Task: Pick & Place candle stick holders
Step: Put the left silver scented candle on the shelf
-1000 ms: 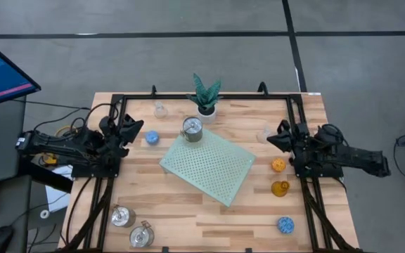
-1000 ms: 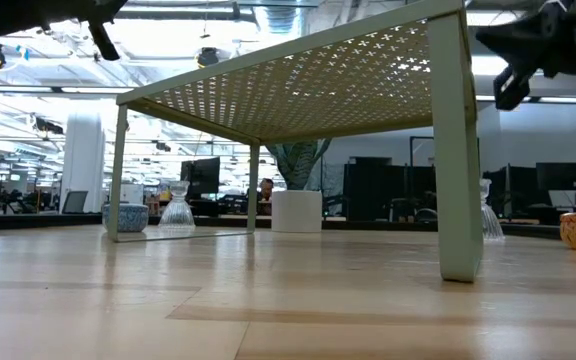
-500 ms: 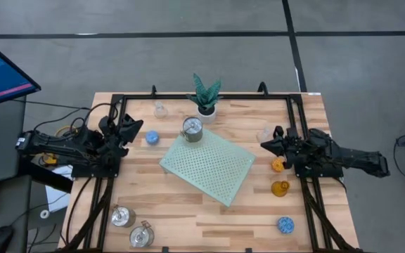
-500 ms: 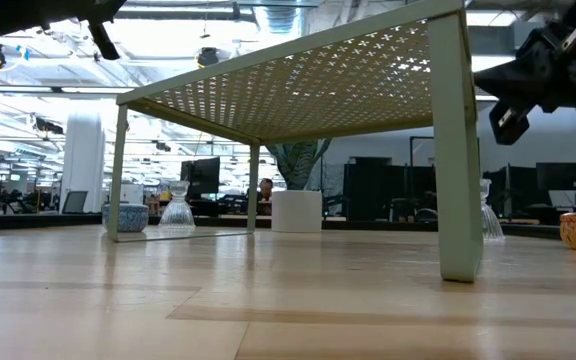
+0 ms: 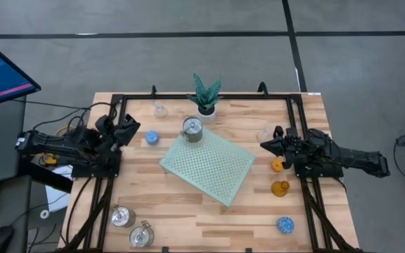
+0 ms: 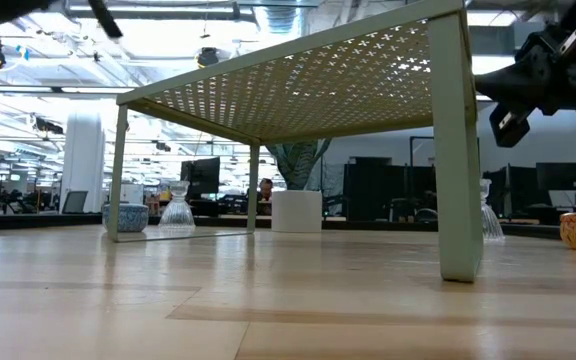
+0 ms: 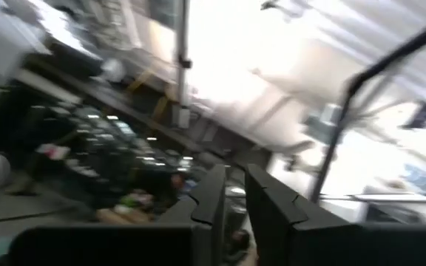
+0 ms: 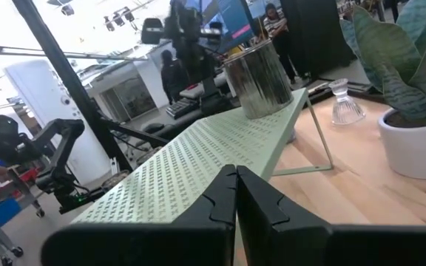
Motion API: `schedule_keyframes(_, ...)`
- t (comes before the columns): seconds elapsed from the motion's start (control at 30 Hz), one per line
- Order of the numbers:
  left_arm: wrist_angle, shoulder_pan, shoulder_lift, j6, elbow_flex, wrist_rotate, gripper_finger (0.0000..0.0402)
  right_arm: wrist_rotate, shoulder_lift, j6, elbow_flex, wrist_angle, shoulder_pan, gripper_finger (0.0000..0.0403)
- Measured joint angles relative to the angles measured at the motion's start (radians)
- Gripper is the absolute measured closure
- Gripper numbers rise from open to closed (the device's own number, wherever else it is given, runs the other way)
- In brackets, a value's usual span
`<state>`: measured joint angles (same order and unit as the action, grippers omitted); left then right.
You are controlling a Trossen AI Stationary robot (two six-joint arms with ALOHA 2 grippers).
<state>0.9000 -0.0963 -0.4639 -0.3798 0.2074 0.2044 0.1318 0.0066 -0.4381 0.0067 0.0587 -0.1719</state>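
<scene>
Right gripper (image 5: 267, 145) is clenched on nothing, hovering by the table's (image 5: 188, 225) right edge, just beside the orange holder (image 5: 278, 165); I'd open wide and come straight down over it. Left gripper (image 5: 133, 126), jaws a slit apart, waits near the blue holder (image 5: 152, 138) at the left edge. Farther on, one silver holder (image 5: 192, 128) stands on the rack's (image 5: 213, 169) far corner, nothing in it that I can see.

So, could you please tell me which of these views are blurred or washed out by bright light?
Left wrist view: smeared throughout, with the ceiling glare blown out white. Low view: bright ceiling lights behind the green rack, though its legs stay sharp. Right wrist view: crisp on the metal cup. High view: evenly lit and clear.
</scene>
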Motion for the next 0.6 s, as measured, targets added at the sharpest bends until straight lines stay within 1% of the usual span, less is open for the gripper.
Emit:
schedule_keyframes(0.13, -0.001, 0.000, -0.055, 0.010, 0.073, -0.096, 0.0294, -0.001, 0.000, 0.000, 0.000, -0.002, 0.000, 0.0403)
schedule_keyframes(0.27, -0.002, 0.000, -0.144, 0.010, 0.145, -0.199, 0.0224, -0.001, 0.000, 0.002, 0.000, -0.003, 0.000, 0.0403)
schedule_keyframes(0.4, -0.014, 0.000, -0.237, -0.011, 0.215, -0.341, 0.0159, -0.001, 0.000, 0.002, 0.000, -0.003, 0.000, 0.0403)
schedule_keyframes(0.5, -0.068, 0.000, -0.286, -0.024, 0.267, -0.398, 0.0132, -0.001, 0.000, 0.002, -0.001, -0.003, 0.000, 0.0403)
schedule_keyframes(0.6, -0.124, 0.001, -0.320, -0.021, 0.297, -0.399, 0.0124, -0.001, 0.000, 0.002, -0.001, -0.003, 0.000, 0.0403)
